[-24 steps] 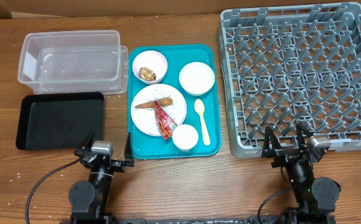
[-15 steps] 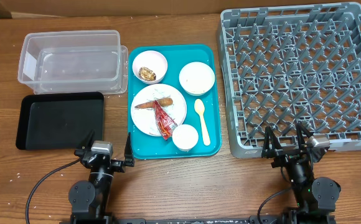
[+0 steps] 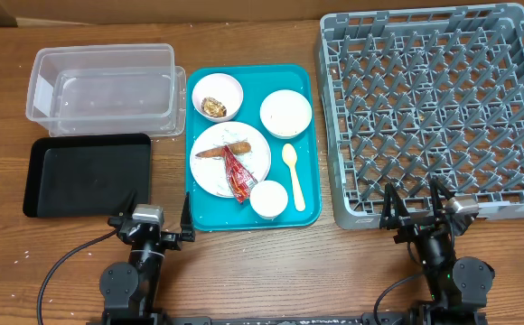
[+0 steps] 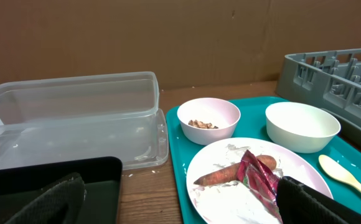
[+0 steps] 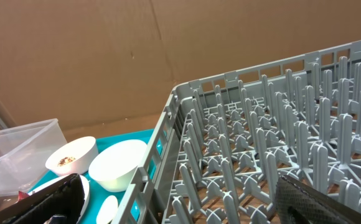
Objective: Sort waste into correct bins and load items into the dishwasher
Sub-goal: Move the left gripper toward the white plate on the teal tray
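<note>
left pincer: jaws spread wide, nothing held, parked at the near table edge
right pincer: wide too, empty, fingertips over the near rim of the dish rack
change: none. Both arms and every item sit exactly as in the earlier overhead views
meaning: judged not started, all sorting and loading still to do
plate: ahead and a bit right of left pincer, on the teal tray
carrot piece: on the plate, touching the red wrapper
first bowl: beyond the plate from left pincer, holds the brown food lump
second bowl: ahead-right of left pincer, ahead-left of right pincer; contents can't tell
cup: to the right of left pincer, just beside the plate
spoon: right of the plate, between both pincers
black tray: just ahead-left of left pincer, nothing in it
clear tub: farther ahead-left, past the black tray, nothing in it
next, a guess: left pincer goes for wrapper or carrot — both lie flat, so a low pinch is needed
</note>
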